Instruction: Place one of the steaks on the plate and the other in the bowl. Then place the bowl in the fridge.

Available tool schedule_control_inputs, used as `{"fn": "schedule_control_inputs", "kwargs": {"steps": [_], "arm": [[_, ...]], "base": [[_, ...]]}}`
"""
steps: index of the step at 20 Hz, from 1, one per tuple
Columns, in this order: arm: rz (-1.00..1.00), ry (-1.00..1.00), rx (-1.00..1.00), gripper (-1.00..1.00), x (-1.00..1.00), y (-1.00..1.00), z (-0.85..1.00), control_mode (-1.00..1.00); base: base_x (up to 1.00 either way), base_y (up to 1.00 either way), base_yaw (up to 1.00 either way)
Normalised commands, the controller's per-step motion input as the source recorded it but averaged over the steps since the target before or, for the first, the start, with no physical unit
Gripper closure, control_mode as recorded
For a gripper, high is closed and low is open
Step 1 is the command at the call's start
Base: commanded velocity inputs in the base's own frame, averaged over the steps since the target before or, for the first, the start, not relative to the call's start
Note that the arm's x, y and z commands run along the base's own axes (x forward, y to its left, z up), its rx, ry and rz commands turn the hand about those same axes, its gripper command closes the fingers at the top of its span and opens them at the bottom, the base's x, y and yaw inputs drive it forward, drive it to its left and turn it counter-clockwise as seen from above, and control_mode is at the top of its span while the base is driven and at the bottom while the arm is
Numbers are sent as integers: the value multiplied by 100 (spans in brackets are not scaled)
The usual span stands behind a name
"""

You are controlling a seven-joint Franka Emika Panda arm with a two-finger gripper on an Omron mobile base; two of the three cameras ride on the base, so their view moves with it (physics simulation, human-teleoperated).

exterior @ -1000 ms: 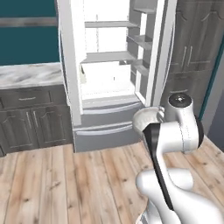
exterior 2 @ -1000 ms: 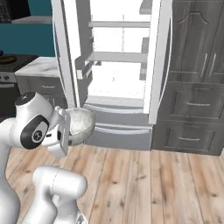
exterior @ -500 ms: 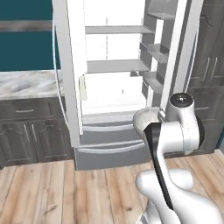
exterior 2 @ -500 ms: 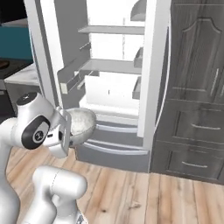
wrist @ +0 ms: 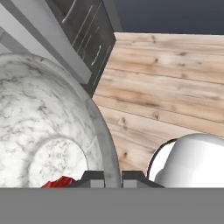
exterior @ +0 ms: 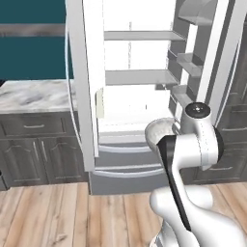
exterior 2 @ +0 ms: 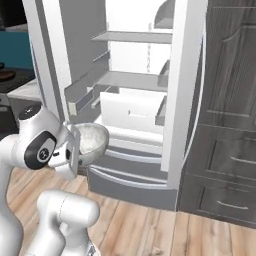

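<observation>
Closer now than a second ago, the fridge (exterior: 144, 87) stands larger in both base views, because the base has driven up to it; the bowl has kept its place at the arm. At the left of the left base view a marbled worktop (exterior: 34, 94) tops dark cabinets. Beside it the fridge's doors stand open on grey shelves, with grey drawers below. In front of those drawers, in mid-air, the gripper (wrist: 113, 178) is clenched on the rim of the bowl (exterior 2: 90, 142), one finger inside and one outside. The bowl is deep, white-grey and marble-veined. A bright red steak (wrist: 59, 182) lies at its bottom in the hand view. Wooden floor (wrist: 175, 78) lies beneath.
</observation>
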Motion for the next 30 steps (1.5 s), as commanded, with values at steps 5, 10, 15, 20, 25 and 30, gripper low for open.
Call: {"fn": "schedule_control_inputs", "kwargs": {"steps": [5,10,15,20,25,30], "arm": [[0,0,0,100,0,0,0,100],[0,0,0,100,0,0,0,100],[0,0,0,100,0,0,0,100],[0,0,0,100,0,0,0,100],[0,0,0,100,0,0,0,100],[0,0,0,100,0,0,0,100]], "base": [[57,13,-14],[28,2,-12],[28,19,-9],[34,0,-1],[54,0,0],[46,-6,0]]}}
